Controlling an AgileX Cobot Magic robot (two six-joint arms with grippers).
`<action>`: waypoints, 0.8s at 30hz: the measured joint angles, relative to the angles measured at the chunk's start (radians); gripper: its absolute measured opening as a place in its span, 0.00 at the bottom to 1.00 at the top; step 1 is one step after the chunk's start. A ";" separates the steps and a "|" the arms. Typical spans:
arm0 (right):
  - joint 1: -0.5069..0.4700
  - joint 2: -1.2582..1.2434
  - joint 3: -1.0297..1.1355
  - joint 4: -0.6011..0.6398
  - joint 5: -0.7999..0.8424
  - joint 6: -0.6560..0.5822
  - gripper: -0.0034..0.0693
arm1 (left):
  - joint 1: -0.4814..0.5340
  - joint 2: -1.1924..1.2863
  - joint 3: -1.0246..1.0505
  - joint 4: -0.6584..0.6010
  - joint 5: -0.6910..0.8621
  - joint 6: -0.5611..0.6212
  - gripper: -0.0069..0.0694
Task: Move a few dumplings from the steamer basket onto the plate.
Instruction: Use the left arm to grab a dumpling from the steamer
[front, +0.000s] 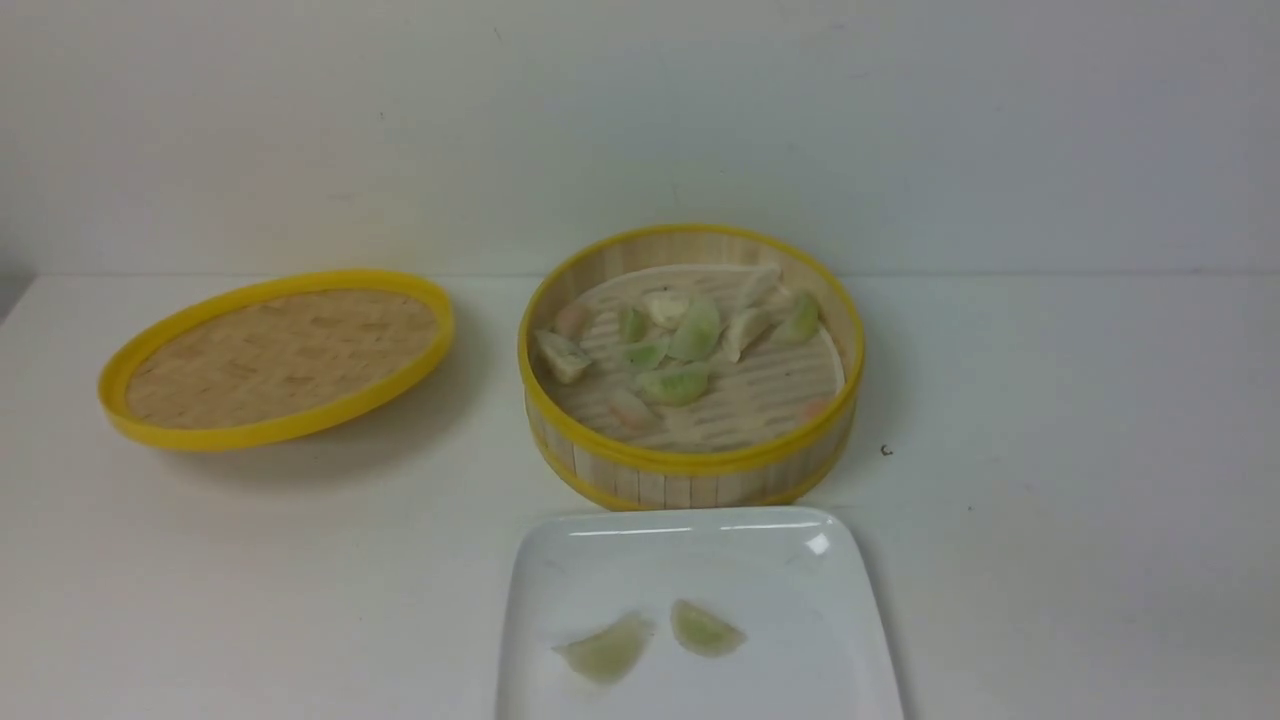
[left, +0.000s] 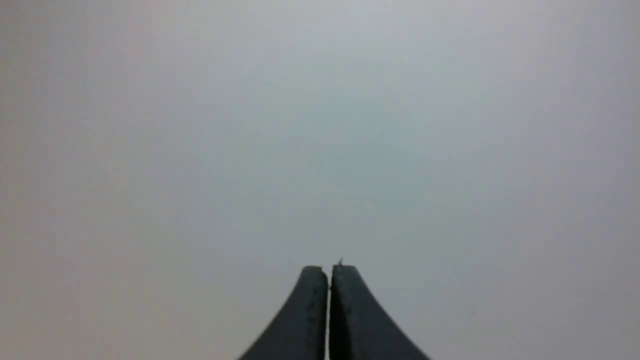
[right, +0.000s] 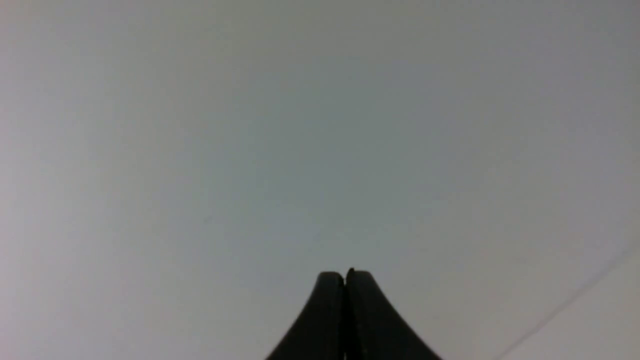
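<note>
On the white tabletop (front: 1050, 520), a woven yellow-rimmed lid (front: 275, 358) lies at the left. Right of it stands the steamer basket (front: 690, 478), holding a cluster of dumplings (front: 690, 335). Just in front of the basket, the plate (front: 700, 555) carries two green dumplings (front: 607, 648) side by side. The left arm's jaws are pressed together on nothing, and so are the right arm's jaws.

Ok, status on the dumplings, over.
Both shut, empty: left pincer, right pincer. Two green dumplings on plate; rest in basket. Lid off to left, nothing in the way.
</note>
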 joint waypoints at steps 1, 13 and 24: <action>0.000 0.027 -0.078 -0.050 0.065 -0.012 0.03 | 0.000 0.052 -0.060 0.020 0.095 0.004 0.08; 0.000 0.720 -0.733 -0.314 0.966 -0.194 0.03 | 0.000 0.776 -0.388 0.039 0.872 0.212 0.08; 0.000 0.993 -0.792 -0.199 1.039 -0.350 0.03 | -0.229 1.179 -0.623 0.170 0.897 0.202 0.08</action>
